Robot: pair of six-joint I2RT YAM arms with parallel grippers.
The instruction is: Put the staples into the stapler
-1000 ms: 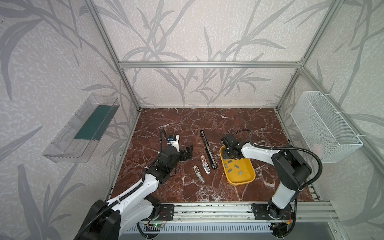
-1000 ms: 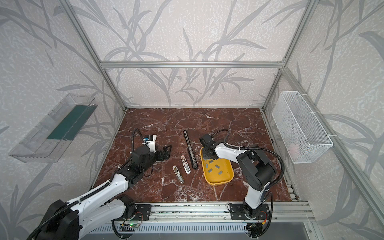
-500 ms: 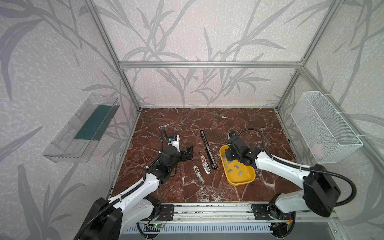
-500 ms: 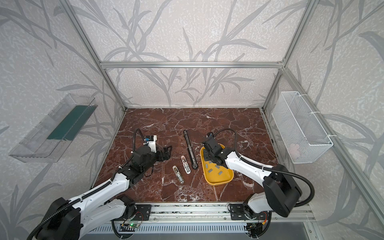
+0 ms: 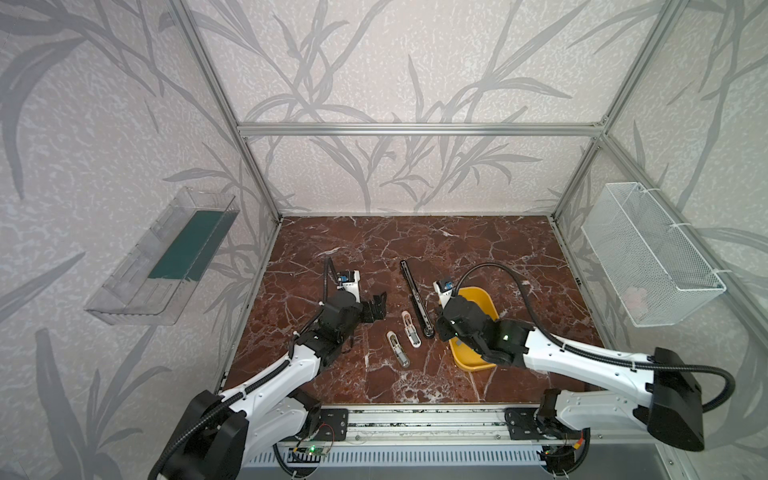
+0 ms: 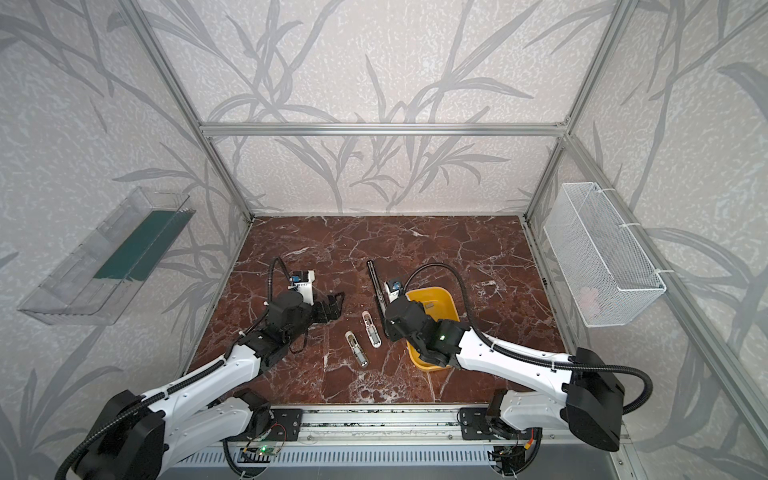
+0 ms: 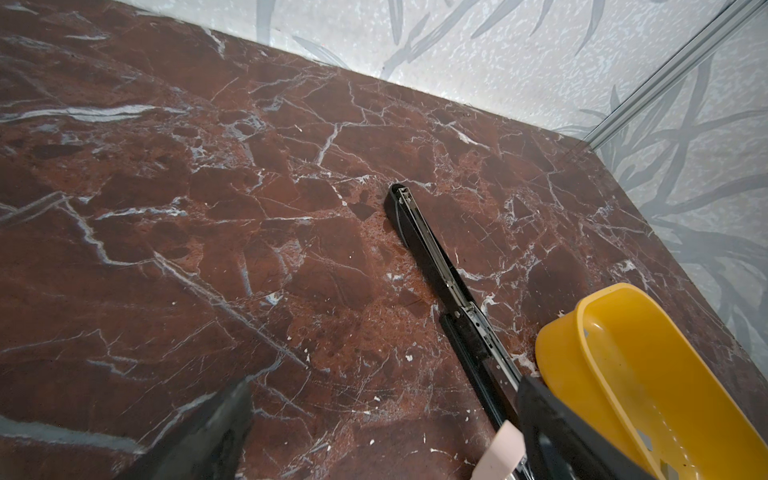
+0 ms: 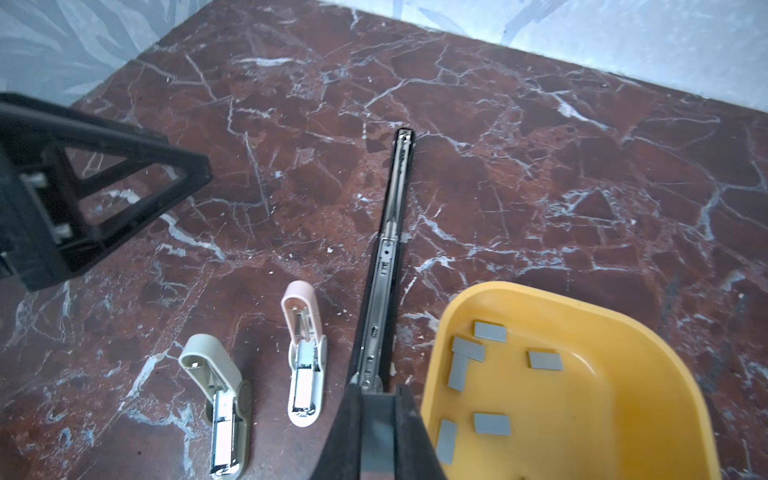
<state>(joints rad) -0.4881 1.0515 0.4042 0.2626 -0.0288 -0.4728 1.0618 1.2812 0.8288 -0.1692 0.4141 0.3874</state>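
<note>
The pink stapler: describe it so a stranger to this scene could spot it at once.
On the red marble table, find the yellow tray, then the long black stapler beside it. Past that lie two small open staplers: the pink stapler is nearer the black one and pink-topped, the beige stapler not.

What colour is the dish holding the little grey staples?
The dish is orange-yellow. The right wrist view shows it best.

We see a robotics lab test cell, not a home or office: alu-profile frame [image 5: 415, 129] w/ leaf-print wall panels [image 5: 374, 62] boxes in a marble-look bench [image 5: 415, 245]. Two robot arms [image 5: 282, 374] are bolted to a front rail [image 5: 424, 422], w/ exposed cable conduits [image 5: 492, 264]. A wire basket [image 5: 648, 257] & clear bin [image 5: 158, 257] hang on the side walls.
</note>
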